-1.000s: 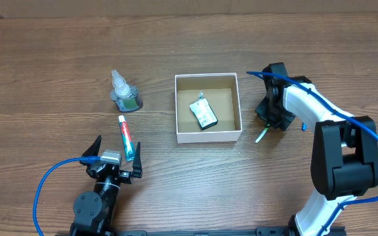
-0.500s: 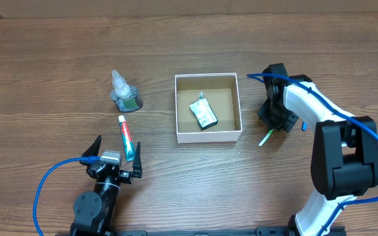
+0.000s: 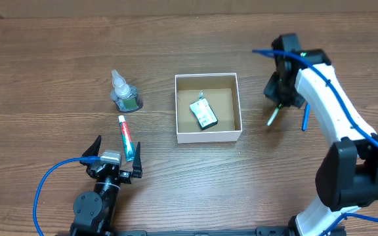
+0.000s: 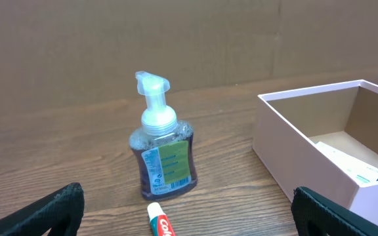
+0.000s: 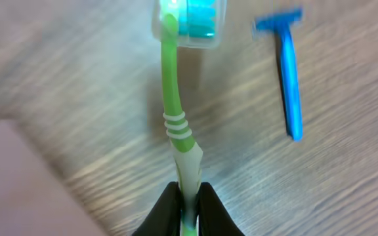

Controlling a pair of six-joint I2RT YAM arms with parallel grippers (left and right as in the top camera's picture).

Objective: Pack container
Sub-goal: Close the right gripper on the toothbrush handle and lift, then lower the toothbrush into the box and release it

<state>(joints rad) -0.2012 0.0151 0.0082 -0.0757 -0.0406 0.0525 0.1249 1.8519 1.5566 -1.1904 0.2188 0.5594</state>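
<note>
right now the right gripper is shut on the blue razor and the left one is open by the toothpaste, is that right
Not quite. The right gripper is shut on the green toothbrush, not the blue razor, which lies free on the table beside it, as the right wrist view shows. The left gripper is indeed open by the toothpaste.

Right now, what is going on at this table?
The robot is packing a white cardboard container. The right gripper is shut on the handle end of a green toothbrush, to the right of the container. A small packet already lies inside. The left gripper is open and holds nothing, near a toothpaste tube. A pump bottle and a blue razor are not yet packed.
</note>
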